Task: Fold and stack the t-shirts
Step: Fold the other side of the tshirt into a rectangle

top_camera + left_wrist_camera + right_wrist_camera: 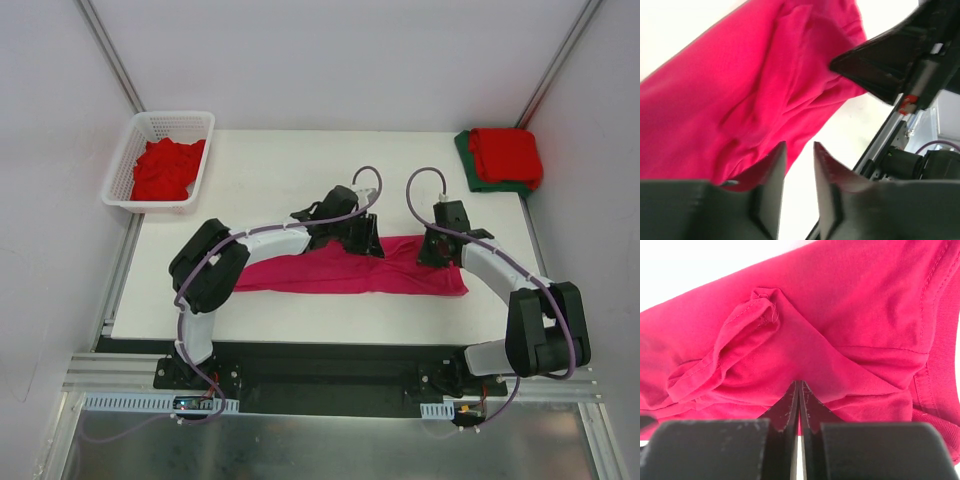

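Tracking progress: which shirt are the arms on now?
The magenta-pink shirt lying mid-table; one red heap sits in the basket, another red shirt tops the green one far right.

The overhead view is bright and evenly lit from above. The white table (280, 170) is nearly washed out, and the arms cast only faint, soft shadows beneath themselves. In the left wrist view, the table beyond the left gripper (799, 146) is blown to plain white. The fingers are soft-edged, and the magenta t-shirt (740, 90) ahead is slightly blurred. In the right wrist view, cloth ahead of the right gripper (799, 383) is sharp, with legible stitching. The finger bases nearest the lens are blurred.
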### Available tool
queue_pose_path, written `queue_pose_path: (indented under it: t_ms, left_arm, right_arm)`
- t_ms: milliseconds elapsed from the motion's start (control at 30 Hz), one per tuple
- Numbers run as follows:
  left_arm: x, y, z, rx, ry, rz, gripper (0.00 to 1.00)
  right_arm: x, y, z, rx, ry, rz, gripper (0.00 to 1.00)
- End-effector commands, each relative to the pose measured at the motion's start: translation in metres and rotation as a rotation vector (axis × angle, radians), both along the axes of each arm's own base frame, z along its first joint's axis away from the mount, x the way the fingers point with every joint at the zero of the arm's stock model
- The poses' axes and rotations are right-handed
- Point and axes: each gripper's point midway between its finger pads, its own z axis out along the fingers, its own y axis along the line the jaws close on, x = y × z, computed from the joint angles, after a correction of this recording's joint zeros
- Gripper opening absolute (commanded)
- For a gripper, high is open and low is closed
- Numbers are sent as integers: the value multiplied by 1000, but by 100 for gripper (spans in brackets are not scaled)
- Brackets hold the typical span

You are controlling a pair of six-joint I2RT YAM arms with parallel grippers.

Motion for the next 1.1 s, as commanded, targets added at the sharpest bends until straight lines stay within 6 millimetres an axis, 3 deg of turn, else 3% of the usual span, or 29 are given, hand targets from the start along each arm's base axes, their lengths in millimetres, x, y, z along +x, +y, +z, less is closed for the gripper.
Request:
queue_pose_path:
  t_ms: [0,33,67,333,500,1067]
  left_arm:
    - [-3,-30,18,-41,-59,-72,19]
    - [-6,-35,13,-37,-53,-84,5]
    - [-7,-38,12,-37,-52,-89,0]
    - [-10,-55,-2,-34,-66,-100,0]
    - [-7,-55,-15,-16,-71,-85,0]
    - [14,-66,-29,-7,-93,-28,0]
  right_arm:
    - [5,1,2,7,-30,-18,1]
    - [4,1,1,6,-27,-20,1]
    - [4,1,1,5,-27,-19,1]
    - [4,0,0,-3,-19,-18,1]
    - [4,0,-1,-3,-16,-13,1]
    - [0,-4,-5,-25,0,-8,1]
